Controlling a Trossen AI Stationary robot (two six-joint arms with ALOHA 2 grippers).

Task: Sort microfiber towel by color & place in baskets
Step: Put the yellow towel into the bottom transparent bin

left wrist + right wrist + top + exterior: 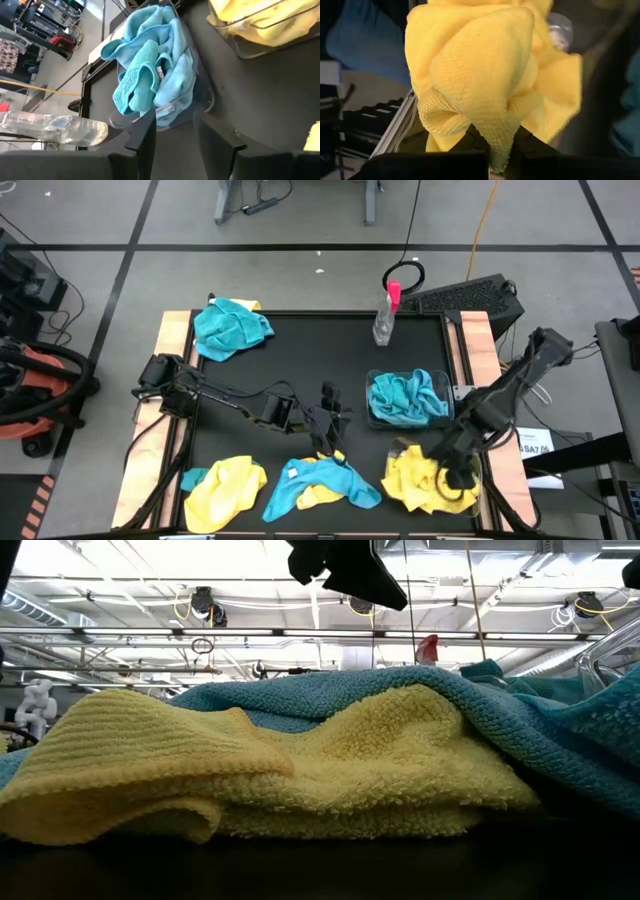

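Observation:
Two clear baskets stand at the table's right. The farther one (pixel 448 392) holds blue towels (pixel 405 398), also seen as the blue towels (pixel 150 75) in the left wrist view. The nearer one (pixel 396 450) holds yellow towels (pixel 418 478). My right gripper (pixel 457 473) is down at that yellow heap, shut on a yellow towel (pixel 485 65). My left gripper (pixel 325 423) hovers open and empty over the table's middle, just beyond a blue and yellow towel pile (pixel 320 480). Another blue towel (pixel 230 328) lies at the far left corner, and a yellow one (pixel 228 490) at the near left. My right gripper pinches a bunched fold of the yellow towel (pixel 496 140) between its two fingers (pixel 530 142). It comes slanting down from the table's right. The rest of the cloth bulges beyond the fingertips, over the yellow heap in the nearer basket.
A clear spray bottle with a pink top (pixel 385 315) stands at the far edge. The mat's middle (pixel 300 360) is bare. In the low view, the yellow and blue pile (pixel 300 770) fills the foreground. Wooden side rails (pixel 170 340) border the mat.

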